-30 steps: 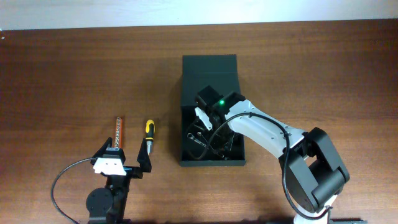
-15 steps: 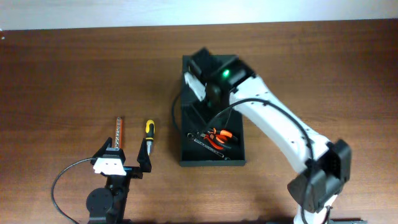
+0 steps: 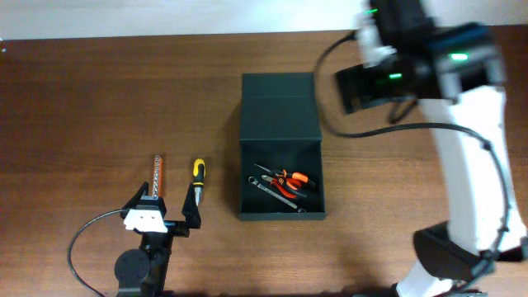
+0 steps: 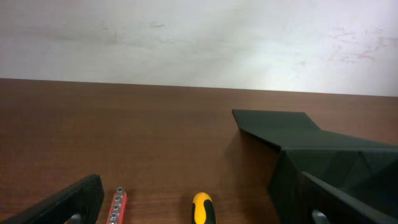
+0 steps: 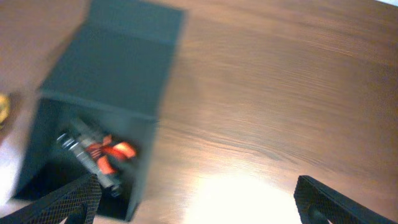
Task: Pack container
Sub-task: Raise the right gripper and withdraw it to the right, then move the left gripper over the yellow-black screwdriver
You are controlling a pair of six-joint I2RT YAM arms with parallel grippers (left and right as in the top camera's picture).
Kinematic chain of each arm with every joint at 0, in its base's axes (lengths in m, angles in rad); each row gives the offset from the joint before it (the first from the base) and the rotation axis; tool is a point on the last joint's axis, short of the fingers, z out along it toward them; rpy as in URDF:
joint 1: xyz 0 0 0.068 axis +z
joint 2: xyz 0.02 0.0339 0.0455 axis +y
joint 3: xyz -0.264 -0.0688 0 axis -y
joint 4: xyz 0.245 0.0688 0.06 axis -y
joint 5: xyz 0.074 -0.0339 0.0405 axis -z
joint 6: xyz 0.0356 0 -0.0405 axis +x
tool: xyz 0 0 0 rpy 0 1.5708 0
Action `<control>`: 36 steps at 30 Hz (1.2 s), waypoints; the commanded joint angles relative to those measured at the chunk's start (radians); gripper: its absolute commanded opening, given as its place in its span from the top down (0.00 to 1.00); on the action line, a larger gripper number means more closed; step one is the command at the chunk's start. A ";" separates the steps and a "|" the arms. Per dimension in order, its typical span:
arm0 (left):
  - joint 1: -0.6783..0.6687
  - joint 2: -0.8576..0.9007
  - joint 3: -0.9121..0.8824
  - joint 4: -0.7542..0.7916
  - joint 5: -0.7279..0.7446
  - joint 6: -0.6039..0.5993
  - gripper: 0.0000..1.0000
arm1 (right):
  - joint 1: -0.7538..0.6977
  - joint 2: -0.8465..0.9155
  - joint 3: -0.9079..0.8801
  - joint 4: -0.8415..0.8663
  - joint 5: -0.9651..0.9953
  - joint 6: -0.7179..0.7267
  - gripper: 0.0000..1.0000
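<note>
The container, a dark box, stands mid-table with its flap lid laid open behind it. Inside lie orange-handled pliers and a small wrench. My right gripper hangs high, right of the box, open and empty; its view shows the container at left with the pliers inside. My left gripper rests open near the front edge. A yellow-black screwdriver and a red bit holder lie just ahead of it, between its open fingers in its own view.
The right arm rises tall along the table's right side. A black cable loops beside the left arm's base. In the left wrist view the container stands to the right, past the screwdriver, with a pale wall behind the table.
My right gripper has opened, lifted out of the container and swung up to the far right, leaving the pliers in the box. The left arm has not moved.
</note>
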 commanded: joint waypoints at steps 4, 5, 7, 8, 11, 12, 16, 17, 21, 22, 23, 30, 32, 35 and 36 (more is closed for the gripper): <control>0.006 -0.005 -0.005 0.001 0.015 0.016 0.01 | -0.283 -0.120 -0.006 -0.006 0.045 0.014 0.01; 0.006 -0.005 -0.005 0.001 0.015 0.016 0.01 | -0.329 -0.122 -0.013 -0.006 0.045 0.014 0.01; 0.006 -0.005 -0.005 0.001 0.015 0.016 0.01 | -0.429 -0.118 -0.051 -0.004 0.045 0.014 0.01; 0.006 -0.005 -0.005 0.001 0.015 0.016 0.01 | -0.456 -0.116 -0.072 -0.001 0.042 0.014 0.01; 0.006 -0.005 -0.005 0.001 0.015 0.016 0.01 | -0.534 -0.103 -0.173 0.034 0.002 0.014 0.01; 0.006 -0.005 -0.005 0.001 0.015 0.016 0.01 | -0.552 -0.100 -0.216 0.055 -0.022 0.014 0.01; 0.006 -0.005 -0.005 0.002 0.015 0.016 0.01 | -0.584 -0.091 -0.443 0.181 -0.068 0.013 0.01; 0.006 -0.005 -0.005 0.002 0.015 0.016 0.01 | -0.584 -0.090 -0.484 0.208 -0.068 0.010 0.01; 0.006 -0.005 -0.005 0.002 0.015 0.016 0.01 | -0.584 -0.088 -0.623 0.293 -0.067 0.010 0.01; 0.006 -0.005 -0.005 0.002 0.014 0.016 0.01 | -0.584 -0.088 -0.646 0.309 -0.064 0.010 0.01; 0.006 -0.005 -0.005 0.004 0.010 0.016 0.01 | -0.584 -0.088 -0.668 0.325 -0.064 0.010 0.01; 0.006 -0.004 0.015 0.059 0.147 -0.084 0.01 | -0.584 -0.085 -0.700 0.336 -0.064 0.010 0.01; 0.006 -0.003 0.035 0.058 0.215 -0.093 0.01 | -0.584 -0.085 -0.700 0.336 -0.064 0.010 0.01; 0.006 0.026 0.115 -0.002 0.235 -0.079 0.01 | -0.584 -0.085 -0.700 0.345 -0.068 0.010 0.01; 0.006 0.045 0.148 -0.031 0.218 -0.054 0.01 | -0.583 -0.085 -0.700 0.347 -0.068 0.010 0.01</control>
